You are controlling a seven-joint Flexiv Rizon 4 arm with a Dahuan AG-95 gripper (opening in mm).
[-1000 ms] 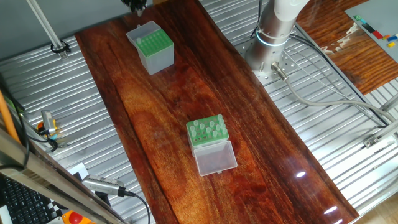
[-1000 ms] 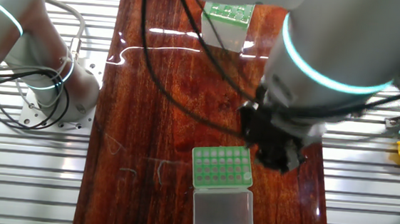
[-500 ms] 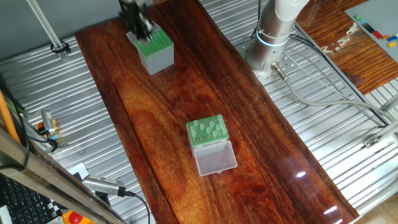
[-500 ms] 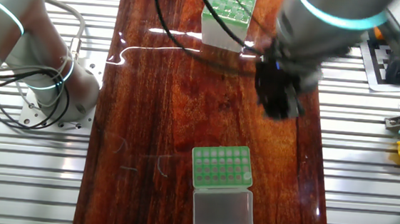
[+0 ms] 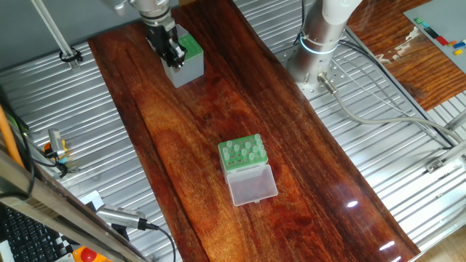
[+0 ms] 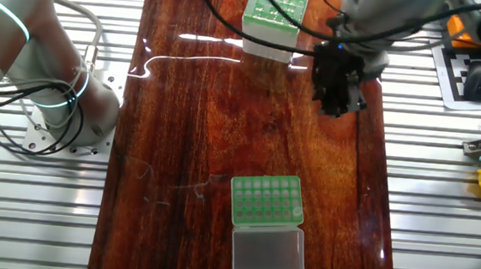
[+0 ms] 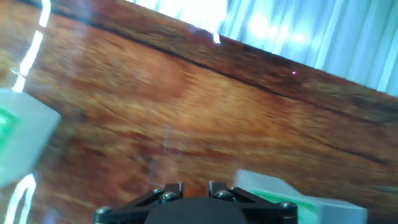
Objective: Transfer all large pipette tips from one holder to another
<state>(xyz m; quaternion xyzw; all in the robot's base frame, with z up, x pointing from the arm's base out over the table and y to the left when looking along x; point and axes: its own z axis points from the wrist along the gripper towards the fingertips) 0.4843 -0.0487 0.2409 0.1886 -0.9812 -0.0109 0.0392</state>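
Table: a long board of dark red wood (image 5: 218,124) lay on ribbed metal
Gripper: the black gripper (image 5: 172,52) hung over the table, in front of the tall box in one fixed view; in the other fixed view the gripper (image 6: 339,82) sat to the right of that box and below it
Jaws: the hand view showed the fingertips slightly apart, with no tip seen between them
Hand view: it was blurred; the two black fingers of the gripper showed at the bottom edge, over the wood
Tall box: the whitish box (image 5: 186,64) with a green top stood at the far end of the table; in the other fixed view the box (image 6: 273,15) was at the top; in the hand view the box (image 7: 18,140) was a pale block at the left edge
Low rack: the green rack (image 5: 242,154) stood near the middle of the table, well apart from the tall box; its clear lid (image 5: 252,184) lay open and flat, touching the rack's near side
Rack, other views: the rack (image 6: 266,201) showed rows of holes; in the hand view the rack (image 7: 292,196) peeked in at the bottom right
Tips: pale tips (image 5: 243,151) stood upright in the low rack; their count was too small to tell
Arm base: the grey base (image 5: 317,45) stood on the metal beside the table
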